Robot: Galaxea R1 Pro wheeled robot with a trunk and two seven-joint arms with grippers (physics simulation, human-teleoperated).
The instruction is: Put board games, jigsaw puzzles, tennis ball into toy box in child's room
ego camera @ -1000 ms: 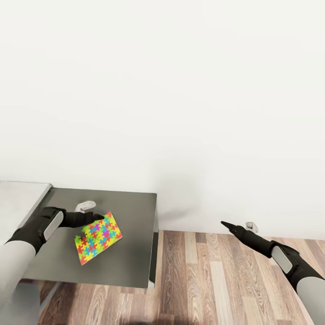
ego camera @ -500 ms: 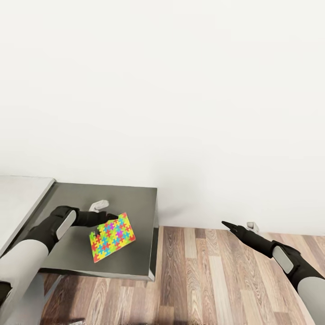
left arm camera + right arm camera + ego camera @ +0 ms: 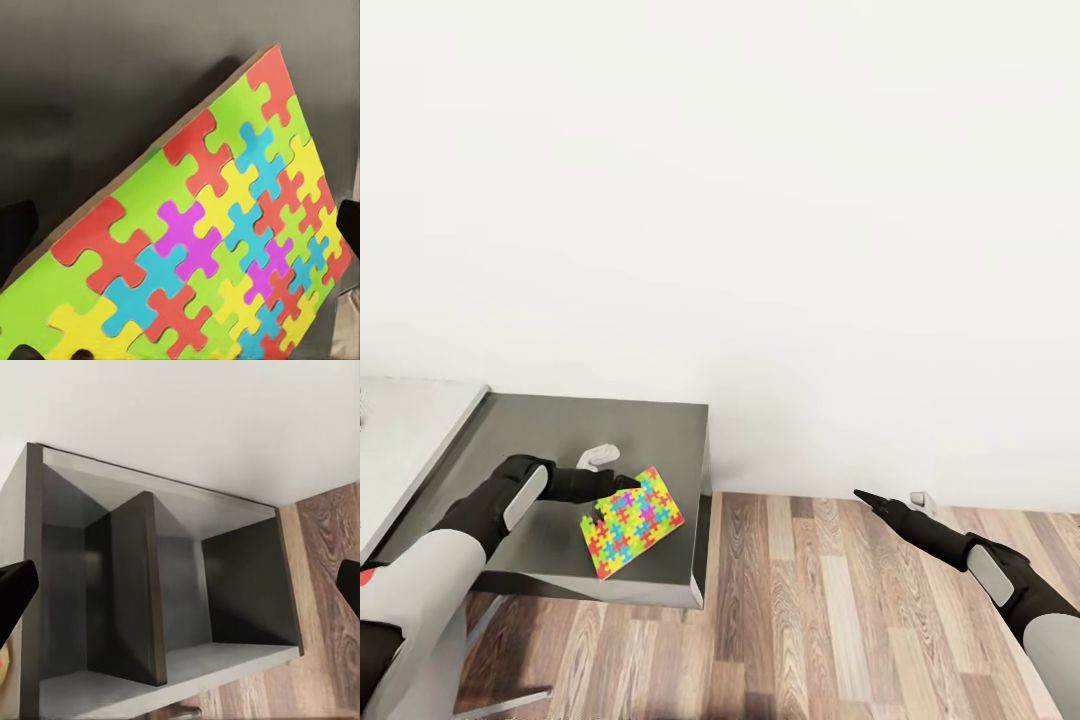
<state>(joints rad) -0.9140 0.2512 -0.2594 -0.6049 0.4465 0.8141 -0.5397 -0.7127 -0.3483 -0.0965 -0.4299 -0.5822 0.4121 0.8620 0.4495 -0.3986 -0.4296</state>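
The left end effector is closed on the far-left edge of a jigsaw puzzle, a thin sheet of yellow, blue, red, green and purple interlocking pieces. Seen from the head, the sheet spreads from the fingertips toward about 4 o'clock, tilted, above the dark grey section of the counter and near its right edge. In the left wrist view the jigsaw puzzle slopes across the frame with the dark counter surface behind it and a black fingertip showing at either side; whether the far corner touches the surface cannot be told. The lighter grey part of the counter joins on at 9 o'clock of the dark section. The right end effector is held out over the wood-plank floor, well apart from the counter, at 3 o'clock of the puzzle; its fingertips stand spread wide in the right wrist view with nothing between them, and that view looks at dark open compartments under the counter, below a white wall.
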